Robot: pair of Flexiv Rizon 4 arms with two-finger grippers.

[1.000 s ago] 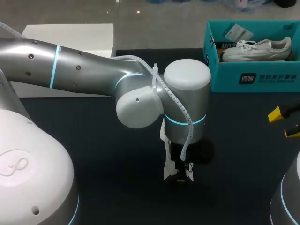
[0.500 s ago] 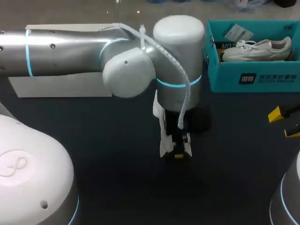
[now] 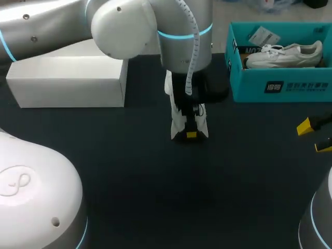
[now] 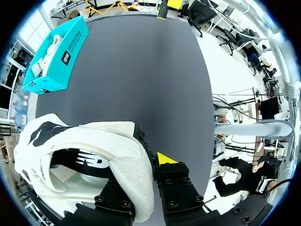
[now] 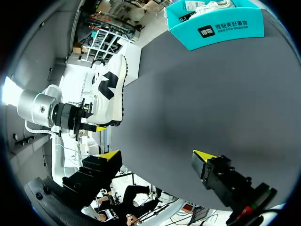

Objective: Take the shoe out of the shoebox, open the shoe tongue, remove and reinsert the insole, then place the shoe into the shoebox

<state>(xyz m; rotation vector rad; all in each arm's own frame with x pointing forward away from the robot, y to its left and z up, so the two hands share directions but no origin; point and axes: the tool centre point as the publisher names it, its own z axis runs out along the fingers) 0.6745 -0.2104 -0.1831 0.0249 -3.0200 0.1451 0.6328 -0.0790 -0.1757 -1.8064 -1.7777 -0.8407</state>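
Head view: at centre frame my left gripper (image 3: pixel 190 134) grasps a white knit shoe (image 3: pixel 179 122) over the dark matte table (image 3: pixel 155 197). The teal cardboard shoebox (image 3: pixel 290 85) sits upper right.

Left wrist view: both fingers (image 4: pixel 176 186) pinch the shoe's soft woven collar.

Right wrist view: my right gripper (image 5: pixel 155 157) gapes, released.

We are in a robotics lab, at a test bench: our two silver robot arms, the left arm (image 3: pixel 46 26) and the right arm (image 3: pixel 319 223), stand at a dark table (image 3: pixel 155 197). The props are few and staged: a teal shoebox (image 3: pixel 280 88) at the far right, a plain white box (image 3: pixel 67 83) at the far left, and a white shoe (image 3: pixel 175 122) clamped in our left gripper (image 3: pixel 190 134) over the middle.
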